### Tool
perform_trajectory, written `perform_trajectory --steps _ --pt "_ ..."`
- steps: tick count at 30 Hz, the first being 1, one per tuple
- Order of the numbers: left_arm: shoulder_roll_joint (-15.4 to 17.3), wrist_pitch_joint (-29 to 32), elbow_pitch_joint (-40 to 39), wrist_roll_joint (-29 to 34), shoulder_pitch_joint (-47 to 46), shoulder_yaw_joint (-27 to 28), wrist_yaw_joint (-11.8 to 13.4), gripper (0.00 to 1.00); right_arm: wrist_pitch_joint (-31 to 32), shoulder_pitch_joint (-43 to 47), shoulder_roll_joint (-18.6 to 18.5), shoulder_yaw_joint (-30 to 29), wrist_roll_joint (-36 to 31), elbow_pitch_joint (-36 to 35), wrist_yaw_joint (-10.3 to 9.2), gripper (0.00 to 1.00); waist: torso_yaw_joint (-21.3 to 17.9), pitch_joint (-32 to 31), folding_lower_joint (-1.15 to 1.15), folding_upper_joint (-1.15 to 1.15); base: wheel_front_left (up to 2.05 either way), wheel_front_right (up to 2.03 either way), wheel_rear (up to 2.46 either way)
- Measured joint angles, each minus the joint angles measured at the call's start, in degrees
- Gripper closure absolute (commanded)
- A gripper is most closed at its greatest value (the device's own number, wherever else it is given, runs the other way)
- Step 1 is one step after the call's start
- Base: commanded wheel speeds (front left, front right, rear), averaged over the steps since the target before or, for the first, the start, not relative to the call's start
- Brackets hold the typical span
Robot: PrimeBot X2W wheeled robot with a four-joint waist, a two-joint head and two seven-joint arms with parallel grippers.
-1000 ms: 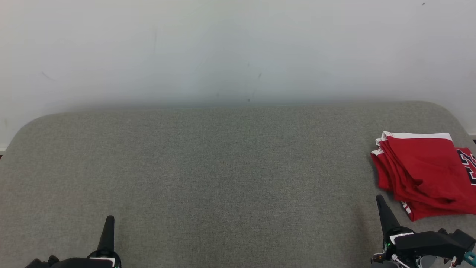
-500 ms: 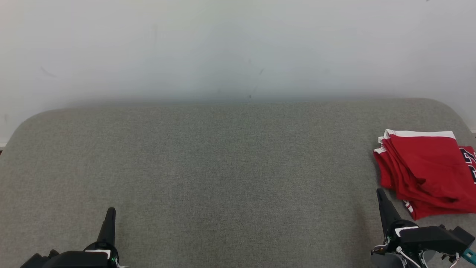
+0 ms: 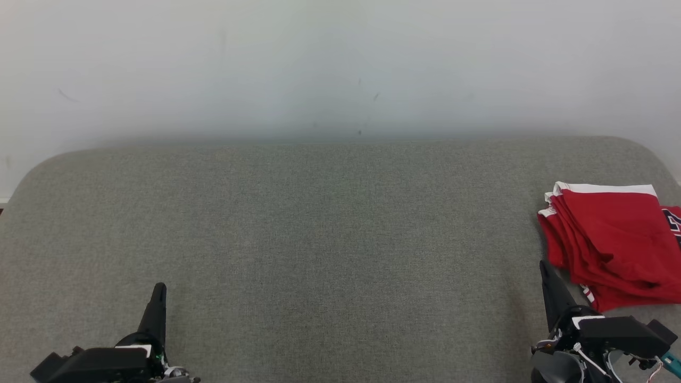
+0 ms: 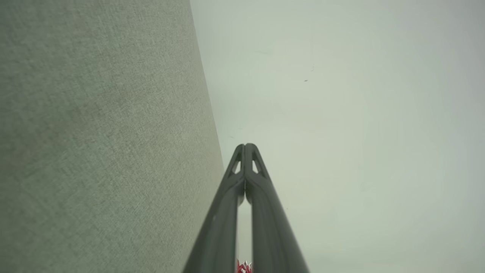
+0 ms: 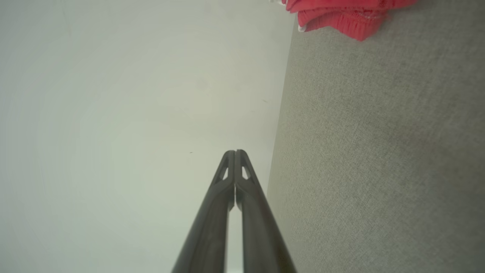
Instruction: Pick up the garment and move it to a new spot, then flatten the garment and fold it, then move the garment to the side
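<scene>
1. Left claw [image 3: 158, 291] sits low at the near left of the worktop [image 3: 330, 234]. It is fully closed, tips pointing away from me toward the far side, and it has hold of nothing.
2. From my left wrist, its two dark fingers [image 4: 223, 212] meet at the tip. Only a thin slit of light shows between them lower down, and nothing is pinched there.
3. On the near right, my right claw [image 3: 544, 267] is also closed tight and empty, and it also points toward the far side.
4. Its tip stands just beside the near-left corner of the garment [image 3: 612, 239]. I cannot tell from the head view whether it touches the cloth.
5. From my right wrist, the closed fingers [image 5: 212, 212] point at the pale wall. The garment [image 5: 341, 15] lies off to one side of them on the grey fabric, apart from the tip.
6. The garment is red with white trim [image 3: 606, 188] along its far edge. It is folded into a stack, with several layers showing along its left side.
7. It lies at the right end of the worktop and runs past the right edge of the head view. A bit of dark lettering [image 3: 673, 223] shows there.
8. A small scrap of red [image 4: 242, 267] also shows at the bottom of my left wrist view, between the bases of the fingers.
9. The worktop is covered in grey woven fabric and has rounded far corners. It stands against a plain pale wall [image 3: 319, 64] that carries a few small dark marks.
</scene>
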Motion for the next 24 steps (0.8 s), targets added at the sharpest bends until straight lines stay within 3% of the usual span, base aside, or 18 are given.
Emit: perform_trajectory --steps 10,24 --pt "0.0 1.0 0.0 -3.8 -1.1 0.1 0.0 1.00 0.2 -0.9 0.0 -0.1 4.1 0.1 0.00 1.00 0.2 0.6 0.00 0.00 0.00 0.00 0.00" --pt "0.0 1.1 0.0 -3.8 -1.4 0.1 0.0 1.00 0.4 -1.0 0.0 -0.2 4.2 0.1 0.00 1.00 0.2 0.6 0.00 0.00 0.00 0.00 0.00"
